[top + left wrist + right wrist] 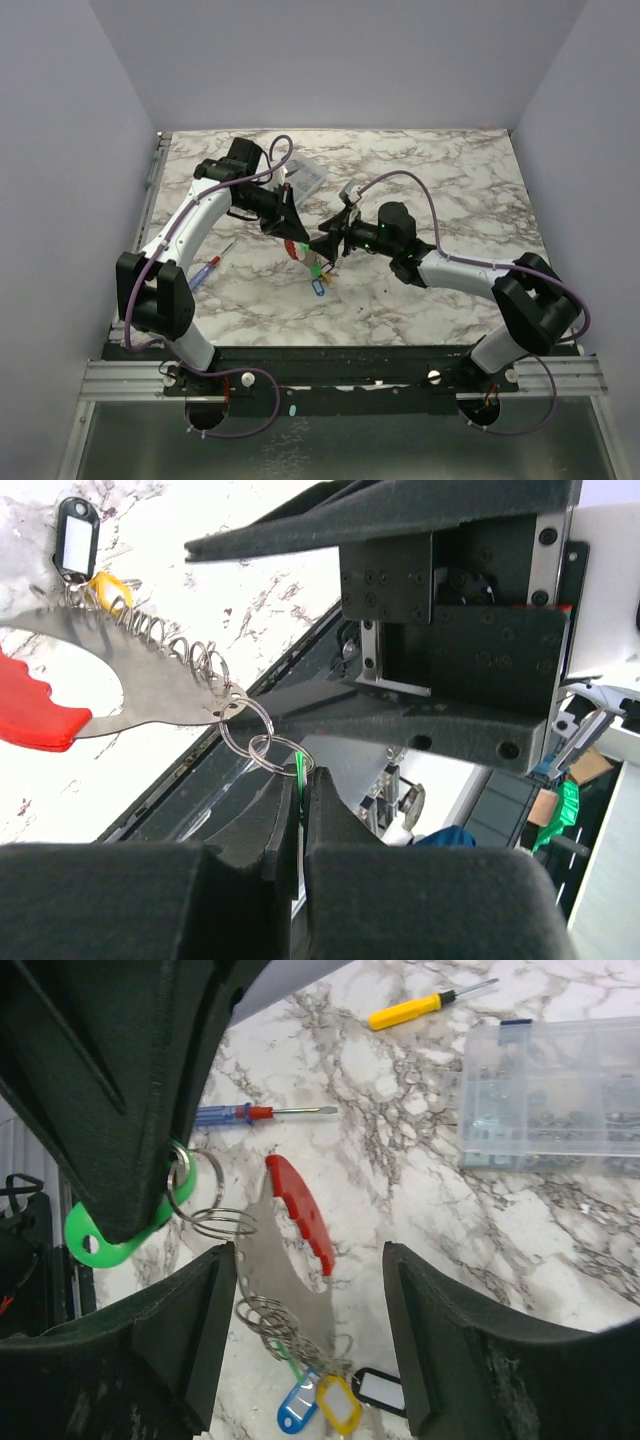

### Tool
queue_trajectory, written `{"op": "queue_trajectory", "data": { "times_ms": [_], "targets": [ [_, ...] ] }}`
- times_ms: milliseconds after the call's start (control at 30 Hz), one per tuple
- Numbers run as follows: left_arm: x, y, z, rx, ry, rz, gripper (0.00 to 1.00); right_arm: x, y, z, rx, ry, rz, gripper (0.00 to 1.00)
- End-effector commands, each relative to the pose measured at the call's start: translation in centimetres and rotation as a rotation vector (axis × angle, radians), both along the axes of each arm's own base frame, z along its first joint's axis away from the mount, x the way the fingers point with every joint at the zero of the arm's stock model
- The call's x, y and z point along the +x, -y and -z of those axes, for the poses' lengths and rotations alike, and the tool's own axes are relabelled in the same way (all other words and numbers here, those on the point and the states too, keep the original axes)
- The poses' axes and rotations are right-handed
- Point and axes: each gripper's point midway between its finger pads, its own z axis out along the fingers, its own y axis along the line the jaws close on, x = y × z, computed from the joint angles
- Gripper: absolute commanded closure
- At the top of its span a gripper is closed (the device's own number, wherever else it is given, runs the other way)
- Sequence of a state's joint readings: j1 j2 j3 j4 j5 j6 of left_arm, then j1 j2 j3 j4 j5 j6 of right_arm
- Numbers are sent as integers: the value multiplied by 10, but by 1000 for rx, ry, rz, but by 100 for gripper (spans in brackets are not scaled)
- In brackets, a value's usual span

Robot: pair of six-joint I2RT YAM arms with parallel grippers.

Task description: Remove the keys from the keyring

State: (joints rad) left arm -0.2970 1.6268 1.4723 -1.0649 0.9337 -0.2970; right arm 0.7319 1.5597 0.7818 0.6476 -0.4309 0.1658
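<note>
My left gripper (299, 780) is shut on a green key tag (298, 768), whose small split ring (262, 742) links to the keyring. The keyring is a silvery crescent plate (150, 685) with a red grip (35, 715) and a row of rings. A black tag (77, 542) and a yellow tag (106, 586) hang at its far end. In the right wrist view my right gripper (308, 1345) is open, with the plate (285, 1280) and red grip (300, 1210) between its fingers but untouched. Blue (298, 1407), yellow (340, 1405) and black (381, 1390) tags hang below. From above, both grippers (287, 226) (333, 241) meet over the keyring (300, 250).
A clear plastic box (550, 1095) of small parts lies behind, also seen from above (305, 180). A yellow-handled screwdriver (425, 1005) and a red-and-blue screwdriver (250, 1113) lie on the marble table (450, 190). From above the red-and-blue one (207, 267) lies by the left arm.
</note>
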Motion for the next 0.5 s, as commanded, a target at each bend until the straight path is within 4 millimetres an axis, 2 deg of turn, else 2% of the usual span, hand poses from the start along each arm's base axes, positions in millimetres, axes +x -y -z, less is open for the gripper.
{"op": "queue_trajectory", "data": {
  "times_ms": [0, 167, 367, 467],
  "targets": [
    [-6, 1, -21, -66, 26, -12, 100, 6, 16, -8, -1, 44, 26, 33],
    [-3, 1, -18, -67, 14, -19, 100, 15, 26, -7, -22, 65, 50, 36],
    [6, 5, -16, -84, 33, -32, 100, 35, 47, 1, -60, 97, 71, 40],
    [13, 5, -9, -83, 70, -29, 100, 29, 49, -1, -59, 110, -5, 42]
  ]
}}
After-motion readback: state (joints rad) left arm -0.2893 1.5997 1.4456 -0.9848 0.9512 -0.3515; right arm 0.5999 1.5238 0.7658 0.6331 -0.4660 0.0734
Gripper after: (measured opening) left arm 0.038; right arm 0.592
